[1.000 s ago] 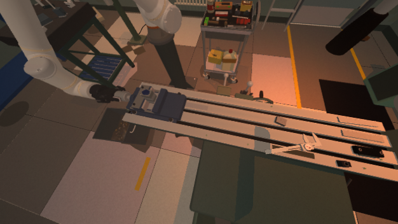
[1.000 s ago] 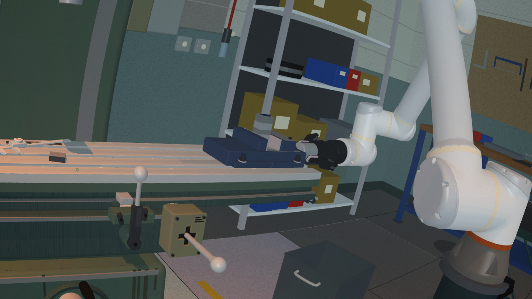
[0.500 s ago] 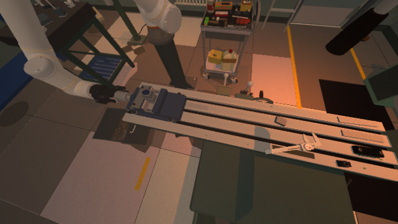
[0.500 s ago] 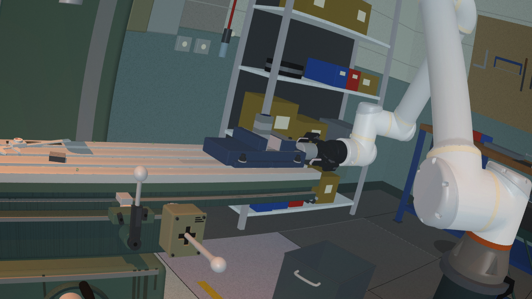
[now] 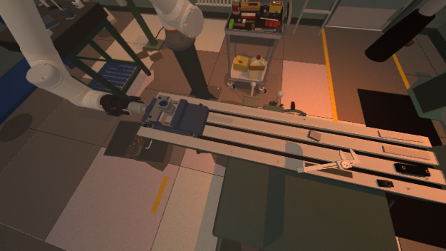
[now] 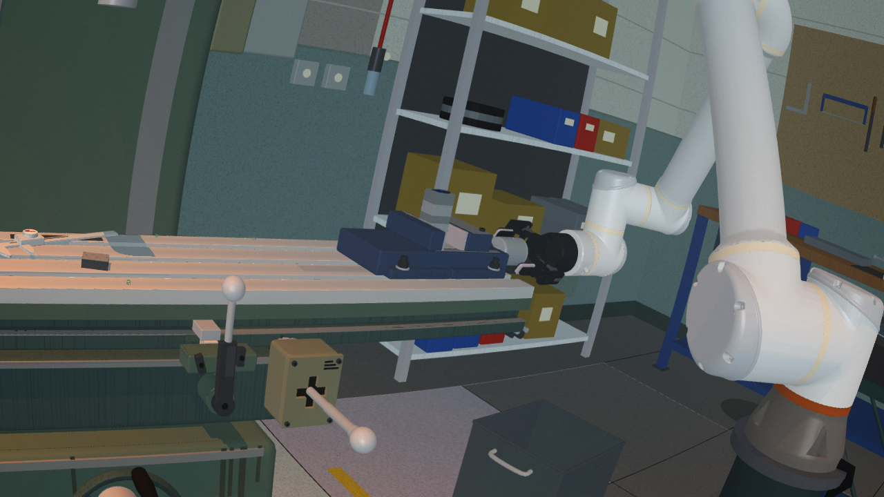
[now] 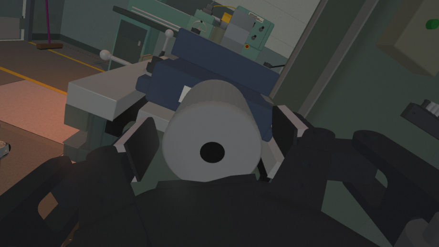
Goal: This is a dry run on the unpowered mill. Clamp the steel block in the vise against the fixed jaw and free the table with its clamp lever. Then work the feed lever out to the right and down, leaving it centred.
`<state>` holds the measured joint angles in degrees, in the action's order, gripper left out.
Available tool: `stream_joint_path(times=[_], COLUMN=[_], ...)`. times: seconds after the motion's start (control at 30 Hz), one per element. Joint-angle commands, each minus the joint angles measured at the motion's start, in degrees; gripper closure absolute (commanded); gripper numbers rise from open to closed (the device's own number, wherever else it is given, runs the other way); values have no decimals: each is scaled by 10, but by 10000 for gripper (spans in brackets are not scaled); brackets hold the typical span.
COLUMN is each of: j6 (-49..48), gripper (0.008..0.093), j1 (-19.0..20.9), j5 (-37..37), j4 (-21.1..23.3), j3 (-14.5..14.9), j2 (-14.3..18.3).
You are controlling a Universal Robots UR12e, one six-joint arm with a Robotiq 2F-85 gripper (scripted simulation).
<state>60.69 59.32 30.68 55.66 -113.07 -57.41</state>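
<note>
The steel block (image 6: 459, 235) sits between the jaws of the blue vise (image 5: 174, 113) (image 6: 423, 249) at the left end of the mill table. The vise's grey cylindrical knob (image 7: 212, 132) (image 6: 510, 250) sticks out past the table end, and my gripper (image 7: 212, 144) (image 6: 518, 250) (image 5: 133, 106) stands open around it, holding nothing. On the table's front face the clamp lever (image 6: 227, 337) (image 5: 278, 98) stands upright with a white ball on top. Beside it the feed lever (image 6: 337, 415) pokes out of a tan box marked with a cross slot.
The long mill table (image 5: 295, 142) carries a caliper (image 5: 331, 164) and a small block (image 5: 315, 135). A shelf rack (image 6: 494, 154) stands behind the vise, a grey bin (image 6: 535, 451) sits on the floor below, and a tool cart (image 5: 254, 42) stands beyond the table.
</note>
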Motion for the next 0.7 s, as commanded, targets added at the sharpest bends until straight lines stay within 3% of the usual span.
stream_joint_path(times=[0.0,0.67], j6=[0,0], gripper=[184,184], j1=[-1,-24], j5=[1,24], j4=[0,-6], j3=[1,12], j2=[0,5])
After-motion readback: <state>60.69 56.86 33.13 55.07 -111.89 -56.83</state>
